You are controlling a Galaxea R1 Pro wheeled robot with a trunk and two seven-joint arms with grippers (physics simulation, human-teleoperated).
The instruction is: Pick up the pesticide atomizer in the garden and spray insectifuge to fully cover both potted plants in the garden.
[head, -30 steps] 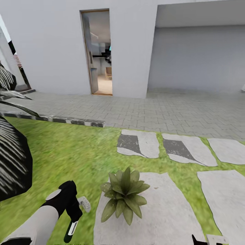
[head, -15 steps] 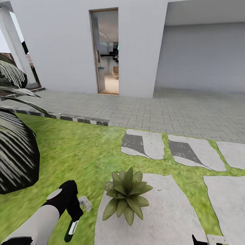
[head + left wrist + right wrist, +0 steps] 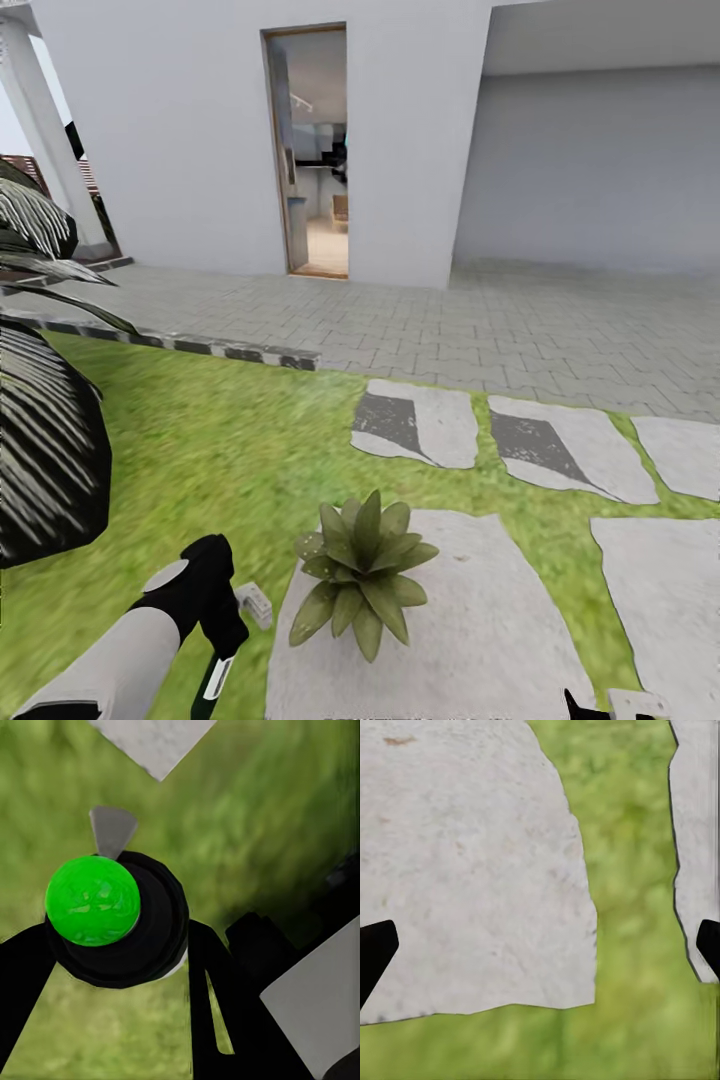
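Nearest us, our left claw (image 3: 161, 967) is clenched around the pesticide atomizer (image 3: 112, 919): in the left wrist view its black fingers (image 3: 225, 1012) flank a black round body topped by a bright green cap, with a small grey nozzle above it over the lawn. In the head view the left arm (image 3: 110, 650) reaches in just beside the potted plant (image 3: 362, 565).

Our right claw (image 3: 540, 952) is released, its two dark fingertips (image 3: 373, 952) wide apart over a pale stepping stone (image 3: 465, 862) and a strip of grass.

The potted plant, a rosette of broad pointed green leaves, sits on the near stepping stone (image 3: 470, 620); its pot is hidden under the leaves. Well to the plant's left stands a big dark shrub (image 3: 40, 440) with white-striped leaves. Beyond the plant lie more stepping stones (image 3: 415, 422) in the lawn (image 3: 200, 430), then grey paving (image 3: 480, 320), and farthest a white wall with an open doorway (image 3: 315, 150).
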